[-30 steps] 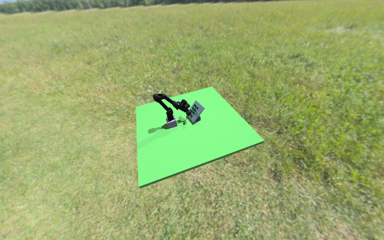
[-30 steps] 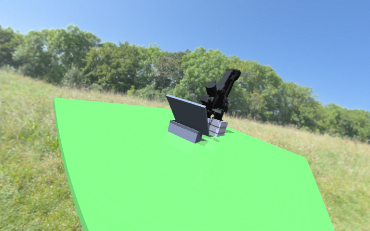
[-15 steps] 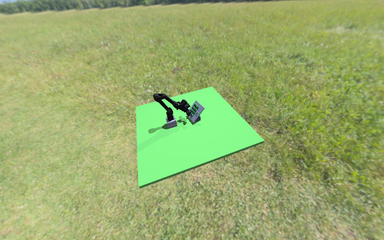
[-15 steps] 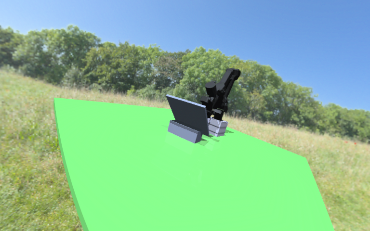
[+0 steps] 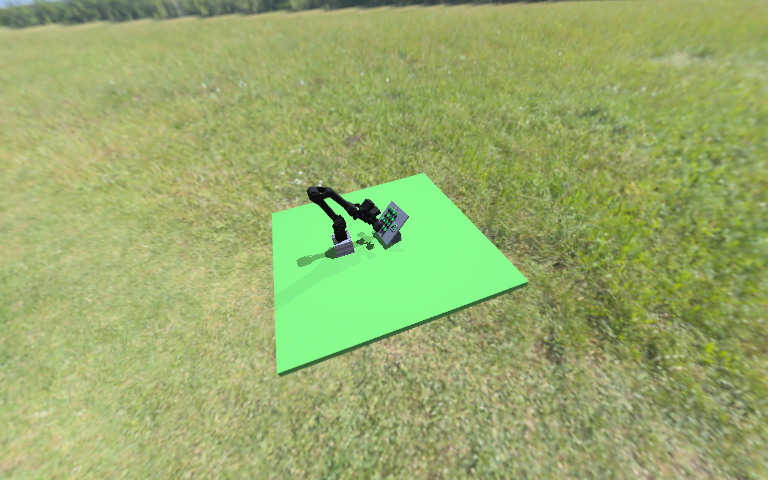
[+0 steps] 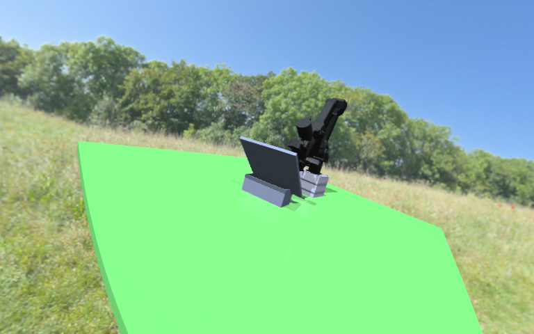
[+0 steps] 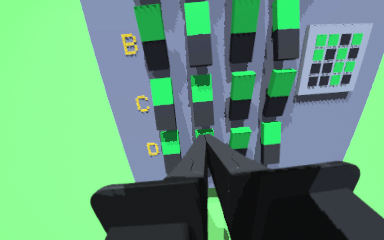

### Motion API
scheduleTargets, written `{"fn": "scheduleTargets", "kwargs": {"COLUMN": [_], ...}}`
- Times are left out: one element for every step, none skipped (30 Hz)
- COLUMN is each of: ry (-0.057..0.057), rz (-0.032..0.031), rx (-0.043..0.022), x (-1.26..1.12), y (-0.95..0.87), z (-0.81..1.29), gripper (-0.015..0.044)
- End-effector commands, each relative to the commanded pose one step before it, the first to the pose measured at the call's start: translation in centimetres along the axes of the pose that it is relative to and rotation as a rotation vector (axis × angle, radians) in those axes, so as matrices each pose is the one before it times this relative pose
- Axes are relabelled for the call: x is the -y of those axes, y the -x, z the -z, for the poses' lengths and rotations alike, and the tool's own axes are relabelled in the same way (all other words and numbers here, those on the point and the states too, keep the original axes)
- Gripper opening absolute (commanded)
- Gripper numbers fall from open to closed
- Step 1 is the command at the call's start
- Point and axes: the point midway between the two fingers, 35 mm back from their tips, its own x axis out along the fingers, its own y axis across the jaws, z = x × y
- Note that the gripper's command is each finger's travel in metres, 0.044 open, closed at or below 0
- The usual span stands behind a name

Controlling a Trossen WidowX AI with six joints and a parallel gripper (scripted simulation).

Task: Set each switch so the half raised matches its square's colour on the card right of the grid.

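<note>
At the panel's [image 7: 115,95] near row, gripper [image 7: 205,137] tip on a switch.

Clenched on nothing, the gripper points its joined fingers at the second switch [image 7: 204,132] of row D, tips at or touching its green end. The card [image 7: 333,59] sits to the far right of the tips, beside the grid. The tilted panel stands on the green mat [image 5: 396,294] just beyond the arm's base [image 5: 342,244].

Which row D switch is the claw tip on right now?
The second switch from the left in row D: the shut claw tip meets its green half, while its neighbours stand apart from it.
</note>
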Motion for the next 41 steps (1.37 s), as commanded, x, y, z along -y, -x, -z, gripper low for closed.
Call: {"fn": "scheduleTargets", "kwargs": {"ry": [-0.004,0.0,0.0,0.0,0.0,0.0,0.0,0.0,0.0,0.0038,-0.0002,-0.0003,-0.0004,-0.0003,-0.0003,-0.0003,-0.0003,-0.0003,-0.0003,-0.0003,-0.0003,-0.0002,-0.0001,0.0,0.0,0.0,0.0,0.0001,0.0001,0.0002,0.0002,0.0002,0.0001,0.0,0.0,0.0,0.0,0.0,0.0,0.0,0.0], "rz": [0.00336,0.0,0.0,0.0,0.0,0.0,0.0,0.0,0.0,-0.00321,0.00014,0.00024,0.00029,0.0003,0.00031,0.00031,0.00032,0.00033,0.00033,0.00034,0.00029,0.00017,0.00006,0.0,0.0,0.0,0.00003,0.00009,0.00016,0.00022,0.00024,0.00019,0.00012,0.00004,0.0,0.0,0.0,0.0,0.0,0.0,0.0], "rx": [-0.00469,0.0,0.0,0.0,0.00001,0.00001,0.00001,0.00001,0.00001,0.00306,0.00098,0.00161,0.00192,0.00189,0.00186,0.00183,0.00181,0.00178,0.00176,0.00173,0.00142,0.00085,0.00028,0.0,0.0,0.0,0.00006,0.0002,0.00037,0.00057,0.00066,0.00056,0.00036,0.00012,0.0,0.0,0.0,0.0,0.0,0.0,0.0], "x": [0.041,0.0,0.0,0.0,0.0,0.0,0.0,0.0,0.0,-0.035,0.017,0.025,0.025,0.019,0.013,0.007,0.001,-0.006,-0.012,-0.019,-0.021,-0.015,-0.005,0.0,0.0,0.0,0.036,0.111,0.194,0.275,0.297,0.239,0.149,0.051,0.0,0.0,0.0,0.0,0.0,0.0,0.0], "y": [-0.134,-0.013,-0.013,-0.013,-0.013,-0.013,-0.013,-0.013,-0.013,0.21,0.289,0.486,0.592,0.597,0.601,0.603,0.604,0.603,0.6,0.596,0.491,0.292,0.097,0.0,0.0,0.0,0.034,0.097,0.145,0.16,0.122,0.068,0.031,0.008,0.0,0.0,0.0,0.0,0.0,0.0,0.0], "z": [0.112,0.0,0.0,0.0,0.0,0.0,0.0,0.0,0.0,-0.086,-0.067,-0.095,-0.087,-0.057,-0.027,0.003,0.034,0.065,0.096,0.127,0.129,0.088,0.031,0.0,0.0,0.0,-0.163,-0.491,-0.819,-1.089,-1.089,-0.819,-0.49,-0.163,0.0,0.0,0.0,0.0,0.0,0.0,0.0], "gripper": [0.0,0.0,0.0,0.0,0.0,0.0,0.0,0.0,0.0,0.0,0.0,0.0,0.0,0.0,0.0,0.0,0.0,0.0,0.0,0.0,0.0,0.0,0.0,0.0,0.0,0.0,0.0,0.0,0.0,0.0,0.0,0.0,0.0,0.0,0.0,0.0,0.0,0.0,0.0,0.0,0.0]}}
